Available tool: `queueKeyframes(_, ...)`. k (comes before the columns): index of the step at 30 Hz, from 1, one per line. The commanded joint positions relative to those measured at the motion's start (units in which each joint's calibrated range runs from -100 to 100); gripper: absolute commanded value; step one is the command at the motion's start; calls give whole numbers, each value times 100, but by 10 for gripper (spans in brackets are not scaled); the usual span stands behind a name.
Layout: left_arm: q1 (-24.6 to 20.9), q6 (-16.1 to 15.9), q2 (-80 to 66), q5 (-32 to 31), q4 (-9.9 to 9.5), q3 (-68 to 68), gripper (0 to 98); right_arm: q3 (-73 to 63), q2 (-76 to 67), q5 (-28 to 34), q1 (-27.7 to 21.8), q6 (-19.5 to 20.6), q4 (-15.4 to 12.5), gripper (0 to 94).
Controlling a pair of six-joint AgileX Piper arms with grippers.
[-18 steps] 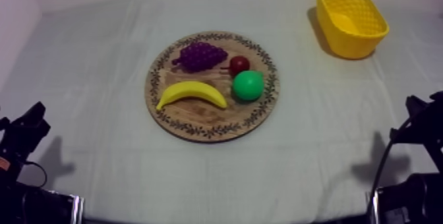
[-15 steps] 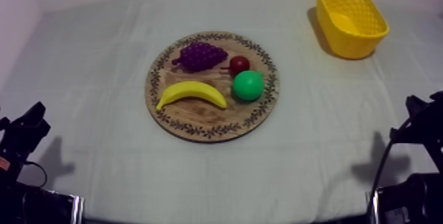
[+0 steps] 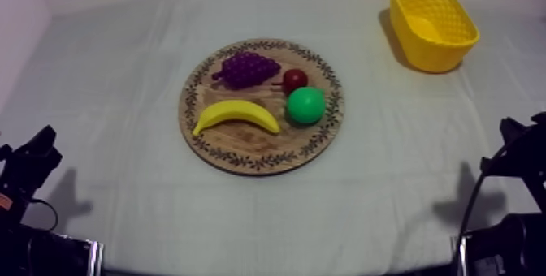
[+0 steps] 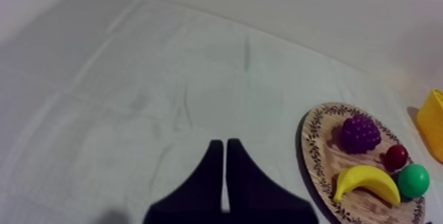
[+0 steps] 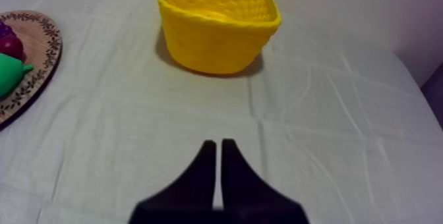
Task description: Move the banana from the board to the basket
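Observation:
The yellow banana (image 3: 236, 115) (image 4: 366, 180) lies on the front left part of the round wooden board (image 3: 252, 145) (image 4: 310, 147) at the table's middle. The yellow basket (image 3: 439, 56) (image 5: 217, 39) stands upright at the far right and holds nothing that I can see. My left gripper (image 4: 224, 144) hangs above the table at the near left, shut on nothing, well short of the board. My right gripper (image 5: 218, 144) hangs well above the table at the near right, fingers together in a narrow wedge, pointing toward the basket with bare cloth between them.
Sharing the board with the banana are purple grapes (image 3: 245, 68), a small red fruit (image 3: 295, 79) and a green pear (image 3: 306, 105) just right of the banana's tip. Wrinkled cloth (image 3: 390, 174) covers the table around the board.

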State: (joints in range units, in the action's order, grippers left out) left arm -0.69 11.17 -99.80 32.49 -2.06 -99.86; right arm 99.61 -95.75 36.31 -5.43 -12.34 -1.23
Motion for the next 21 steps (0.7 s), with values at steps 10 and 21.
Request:
queueKeyframes(10,0,-1,-3,1,-1,-3,1,5,0,6,-1,-4,-2,7)
queueKeyframes(21,0,-1,-3,1,-1,-3,1,5,0,13,-1,7,-2,17)
